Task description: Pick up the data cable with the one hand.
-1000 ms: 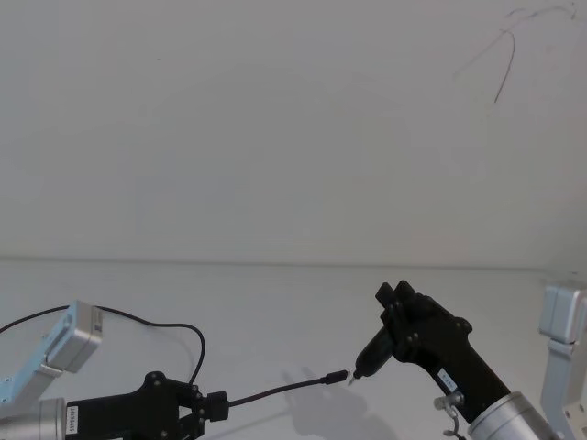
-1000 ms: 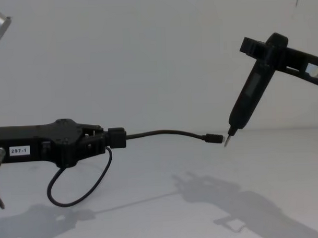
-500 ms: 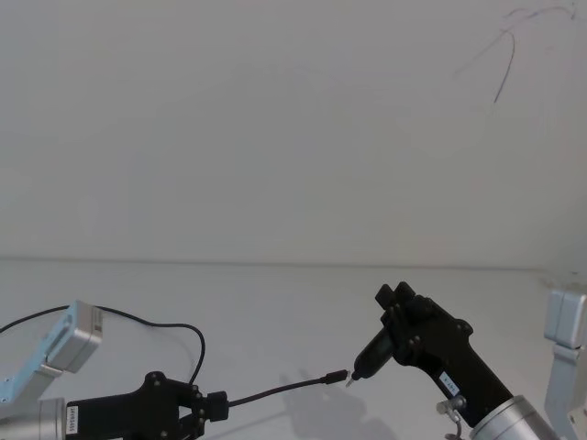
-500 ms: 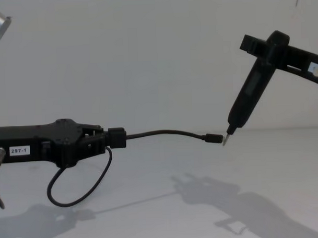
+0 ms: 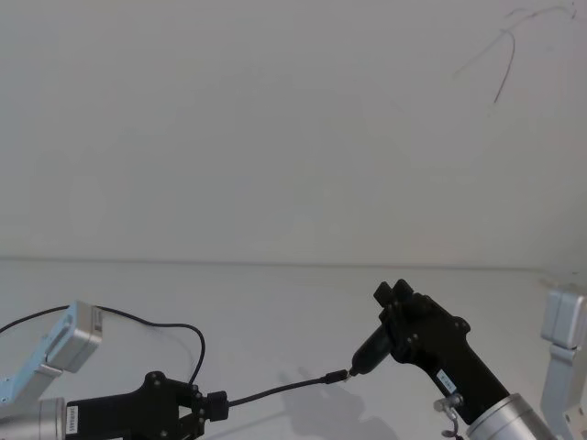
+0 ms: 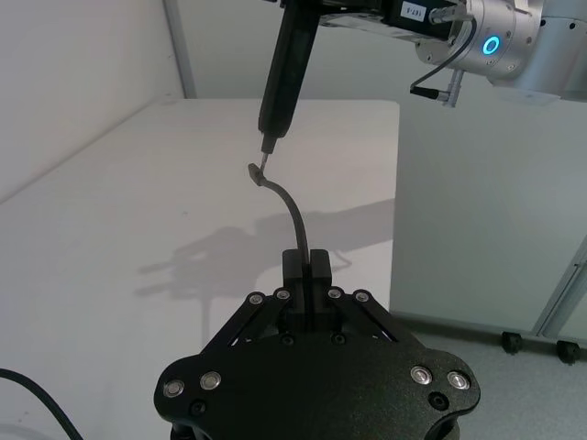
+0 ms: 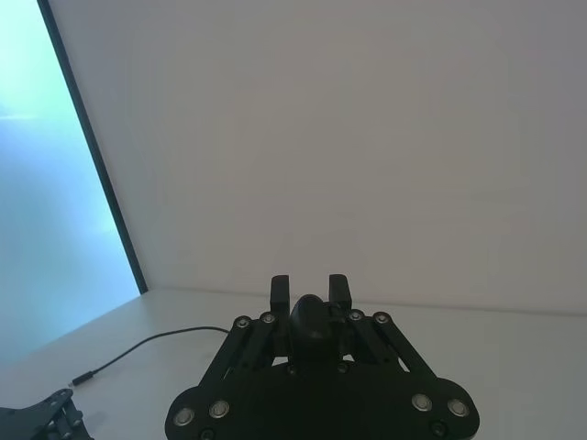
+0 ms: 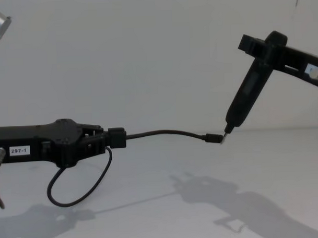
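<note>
Rightward there is movement: the right gripper [image 8: 250, 92] has slid a touch toward the robot's left since a second ago, and the pin tip of the long tapered piece clamped between its fingers now meets the data cable [image 8: 164, 133] at its plug [image 8: 214, 138], where earlier a sliver of gap showed; the left gripper [image 8: 113, 138], the one with the 297-1 label, has not budged, jaws shut on the cable's thin cord, holding it level above the white table [image 8: 167, 202]; slack loops down behind the jaws; so the pickup looks done, cable airborne, and the play now seems to be mating tip to plug.
</note>
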Motion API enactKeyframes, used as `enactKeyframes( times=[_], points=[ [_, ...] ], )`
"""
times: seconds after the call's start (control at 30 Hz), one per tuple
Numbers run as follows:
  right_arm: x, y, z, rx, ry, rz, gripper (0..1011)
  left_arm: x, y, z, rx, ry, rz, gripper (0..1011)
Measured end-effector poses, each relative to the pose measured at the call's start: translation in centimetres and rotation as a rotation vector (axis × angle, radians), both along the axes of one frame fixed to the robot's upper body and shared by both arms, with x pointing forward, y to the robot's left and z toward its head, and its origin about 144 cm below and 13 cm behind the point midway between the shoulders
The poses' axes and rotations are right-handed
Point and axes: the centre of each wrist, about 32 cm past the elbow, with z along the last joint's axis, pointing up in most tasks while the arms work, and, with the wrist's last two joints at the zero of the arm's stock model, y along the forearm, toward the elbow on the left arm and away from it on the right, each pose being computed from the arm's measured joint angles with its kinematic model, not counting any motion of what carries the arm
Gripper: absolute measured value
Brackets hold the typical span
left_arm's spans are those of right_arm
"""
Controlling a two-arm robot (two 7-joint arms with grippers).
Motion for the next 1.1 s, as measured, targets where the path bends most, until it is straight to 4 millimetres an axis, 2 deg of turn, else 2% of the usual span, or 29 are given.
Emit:
enactKeyframes(
  times=[0.6, 1.1],
  points=[
    [1.5, 0.2, -1.2, -0.008, -0.014, 0.003, 251, 0.0, 0.0, 0.0, 0.000, 0.000, 0.000, 43],
    [2.3, -0.1, -1.1, -0.014, -0.030, 0.006, 251, 0.0, 0.0, 0.0, 0.000, 0.000, 0.000, 43]
  ],
)
